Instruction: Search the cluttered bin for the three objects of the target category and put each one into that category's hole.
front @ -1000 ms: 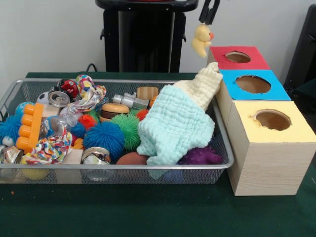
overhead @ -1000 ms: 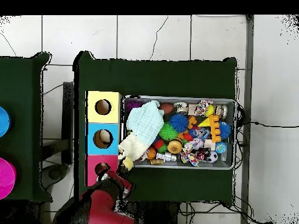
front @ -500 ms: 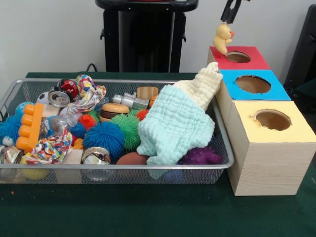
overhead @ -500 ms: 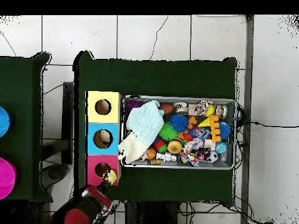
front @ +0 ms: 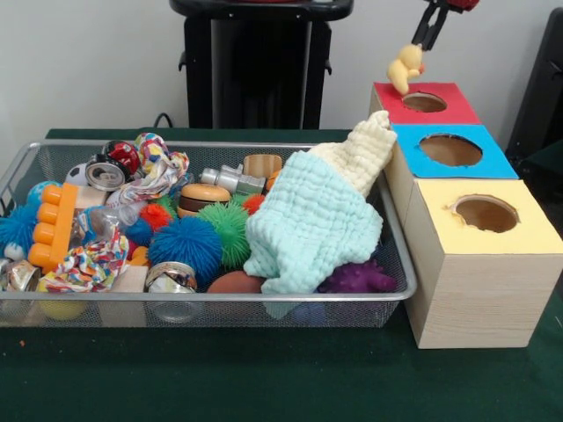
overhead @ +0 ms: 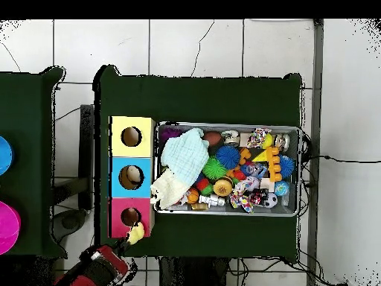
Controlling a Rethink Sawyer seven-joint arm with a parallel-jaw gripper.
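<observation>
So, delivery step: gripper (front: pixel 428 33) clenched on yellow duck toy (front: pixel 406 67), hanging just above far-left edge of red box (front: pixel 457 112), not over its hole (front: pixel 424 102) yet. Bin (front: pixel 264 300) still packed. Next move probably: nudge right over hole, then let go.

arm (front: pixel 444 7) cropped at top, bin (front: pixel 18 167) left end cut off

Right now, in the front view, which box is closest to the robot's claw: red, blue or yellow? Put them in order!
From the gripper, holding the yellow duck:
1. Red box, just below, at the back.
2. Blue box, in the middle.
3. Yellow box, at the front.
</observation>
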